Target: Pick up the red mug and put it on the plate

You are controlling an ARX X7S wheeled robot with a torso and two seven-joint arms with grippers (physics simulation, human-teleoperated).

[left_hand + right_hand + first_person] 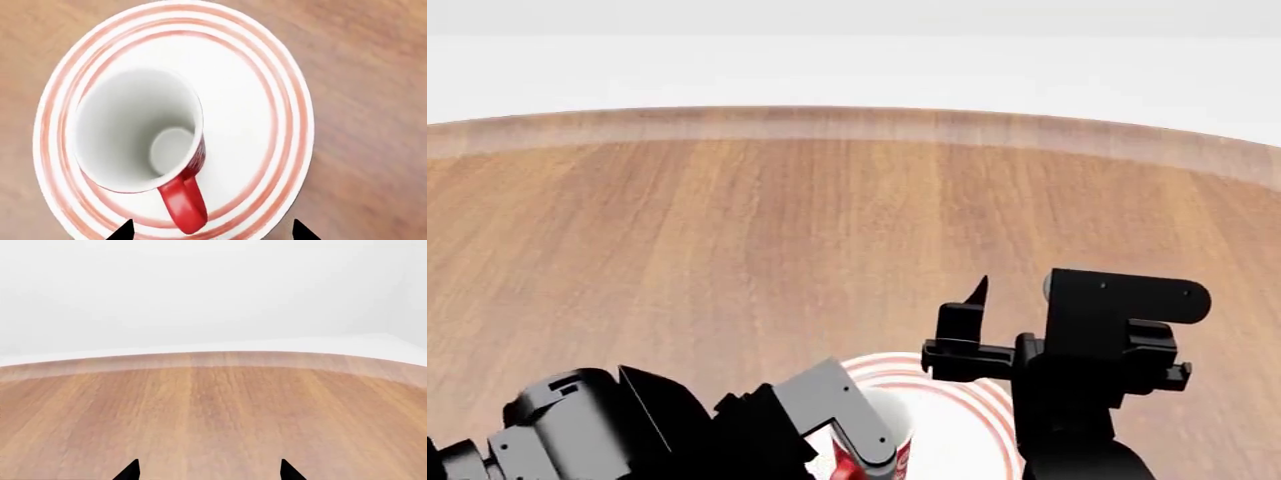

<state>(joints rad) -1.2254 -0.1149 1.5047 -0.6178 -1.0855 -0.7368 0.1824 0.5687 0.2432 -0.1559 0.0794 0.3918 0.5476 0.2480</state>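
Mug (137,132) stands upright on the plate (267,75), off-centre toward one side, its red handle (183,205) reaching out over the red rings. The left gripper (212,231) hangs straight above it, fingertips spread wide and gripping nothing. The right gripper (208,471) is likewise open and empty, facing out over the bare wooden table (213,415).

Head view: we look forward and down over both arms onto the wooden table (827,230), far edge in sight.
Left wrist view: we look straight down, close over the plate (280,75) and the red mug (137,132).
Right wrist view: we face level across the table toward a pale wall.
Shared: head and left wrist both catch plate and mug; all three see the table.
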